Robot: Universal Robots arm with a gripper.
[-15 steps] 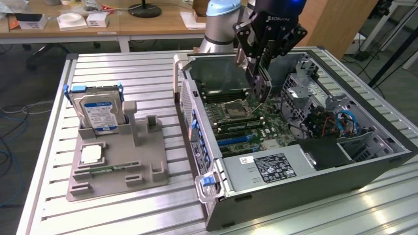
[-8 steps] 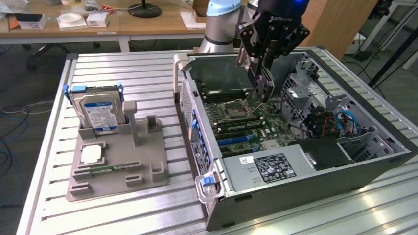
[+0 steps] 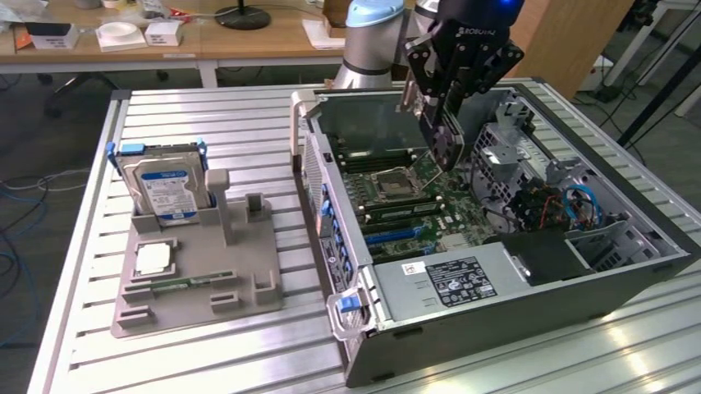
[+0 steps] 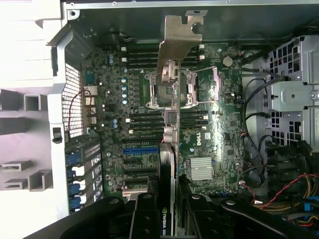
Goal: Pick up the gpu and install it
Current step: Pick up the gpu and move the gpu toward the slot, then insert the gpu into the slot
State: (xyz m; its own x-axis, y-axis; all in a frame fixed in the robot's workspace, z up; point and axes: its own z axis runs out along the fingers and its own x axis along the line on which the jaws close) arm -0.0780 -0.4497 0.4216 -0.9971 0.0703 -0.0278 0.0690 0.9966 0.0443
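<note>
The gpu, a thin dark card with a silver bracket at one end, hangs on edge over the open computer case. My gripper is shut on its upper edge. The card sits above the motherboard, over the processor socket, and is clear of the board. In the wrist view I look straight down the card's edge, with my gripper clamped on either side and the blue expansion slots beside it.
On the slatted table, at the exterior view's left, a grey fixture holds an upright hard drive, a square chip and a green memory stick. Cables and drive cages crowd the case's far side.
</note>
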